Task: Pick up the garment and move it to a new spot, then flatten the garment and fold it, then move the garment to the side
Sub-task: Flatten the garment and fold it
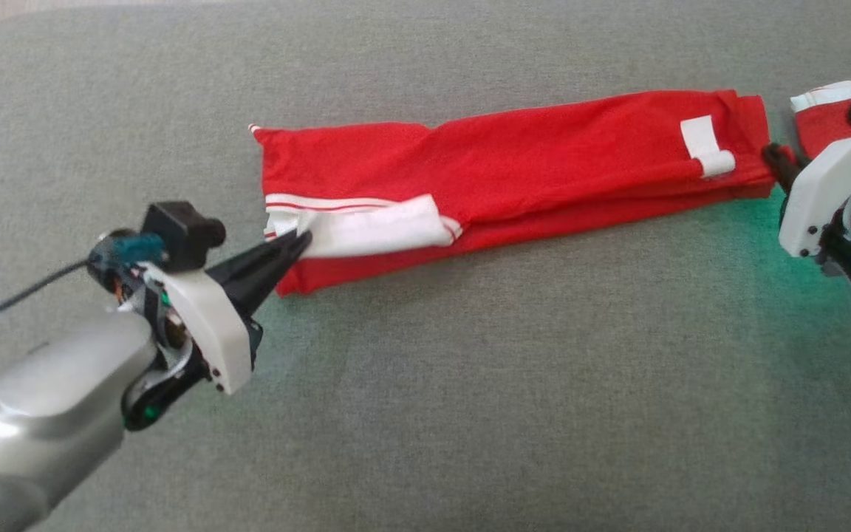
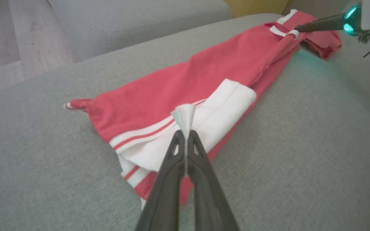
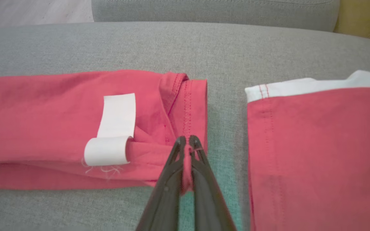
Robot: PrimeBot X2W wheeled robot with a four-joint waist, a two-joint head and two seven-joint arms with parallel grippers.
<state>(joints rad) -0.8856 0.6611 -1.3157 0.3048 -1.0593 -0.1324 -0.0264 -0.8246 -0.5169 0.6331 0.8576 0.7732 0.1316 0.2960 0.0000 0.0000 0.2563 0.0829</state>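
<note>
Garment (image 1: 514, 170), red, lies folded into a long narrow strip across the gray sofa cushion (image 1: 425, 414), running left to right. At its left end the left jaws are closed, pinching a fold of the white side panel (image 1: 377, 229), which is edged with thin red lines. Toward the right end a white label (image 1: 702, 144) curls up from the red cloth. Just past it the right jaws are closed on the garment's stitched hem. Right of that, across a gap of bare cushion, lies another red cloth (image 1: 821, 125) with a white edge.
</note>
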